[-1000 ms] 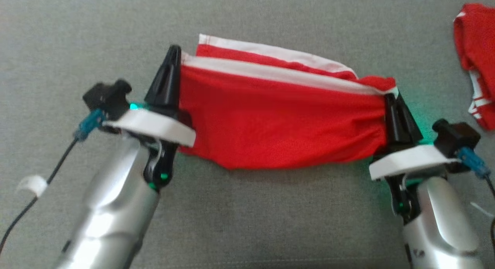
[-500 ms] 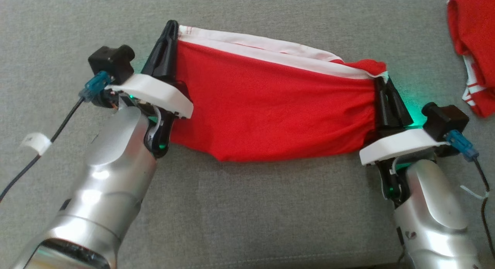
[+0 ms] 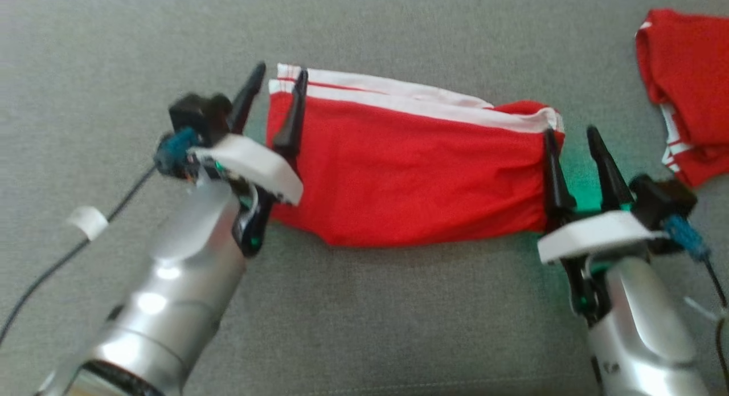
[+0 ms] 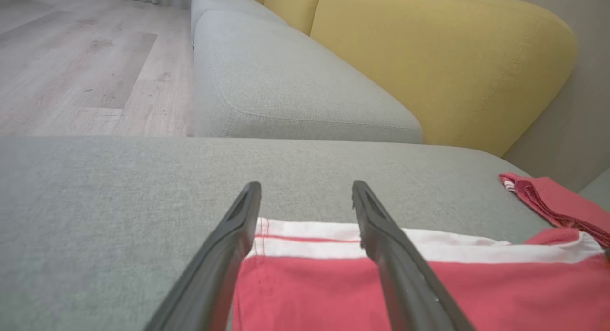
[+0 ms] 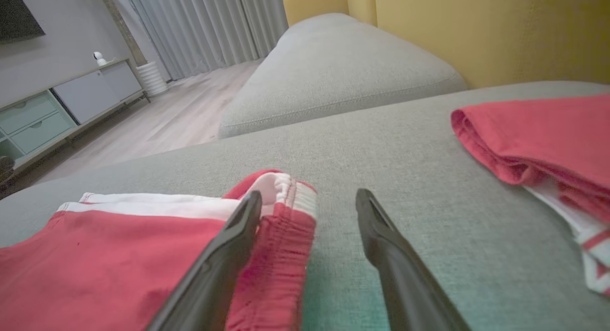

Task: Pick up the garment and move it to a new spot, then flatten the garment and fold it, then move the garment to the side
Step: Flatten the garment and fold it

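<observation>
- Second red garment — is lying folded at the far right of the seat, well apart from the work, white trim showing along its lower edge.
- Cable with a white tag is trailing off the left arm across the seat; nothing is lying on top of the garment.
- Left gripper — fingers are standing apart, holding nothing, straddling the garment's left edge: one finger is over the red cloth, the other over bare cushion.
- Right gripper — fingers are likewise standing apart, holding nothing; the inner one is sitting at the gathered right end, the outer one over bare cushion.
- Garment — red with white stripes along the far edge, is lying flat and folded into a long band between the two grippers in the middle of the seat; the right end is puckering at an elastic band.
- Seat cushion — grey woven fabric, is carrying both garments.
- Neighbouring cushion, also grey, is sitting beyond it against a yellow backrest.
- Wooden floor, grey curtains and a low cabinet are showing beyond.
</observation>
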